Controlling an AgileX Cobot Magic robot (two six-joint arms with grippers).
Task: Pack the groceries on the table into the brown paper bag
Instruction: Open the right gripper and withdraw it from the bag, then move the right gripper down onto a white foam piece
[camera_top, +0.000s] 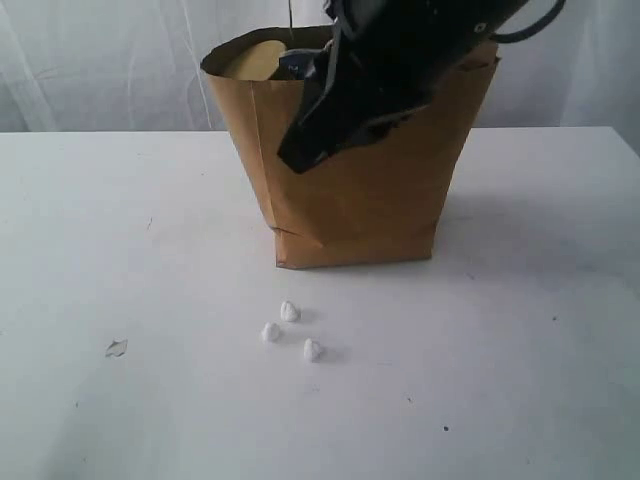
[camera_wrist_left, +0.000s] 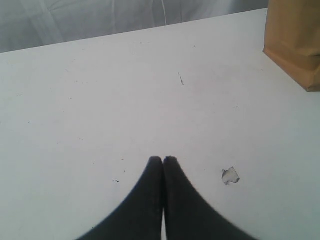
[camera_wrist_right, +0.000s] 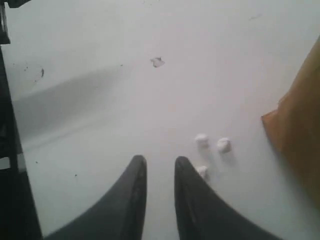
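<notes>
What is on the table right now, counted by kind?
Brown paper bag: 1
Small white lumps: 3
Small pale flat scrap: 1
Total: 5

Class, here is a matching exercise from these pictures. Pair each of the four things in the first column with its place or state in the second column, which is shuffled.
Things:
1. brown paper bag
2. small white lumps
3. pale flat scrap
4. left end effector

Places or states:
A. jaws shut together, holding nothing
B. three in a cluster just in front of the bag
C. standing upright, top open
D. lying alone, left of the lumps in the exterior view

Pairs: 1-C, 2-B, 3-D, 4-A.
</notes>
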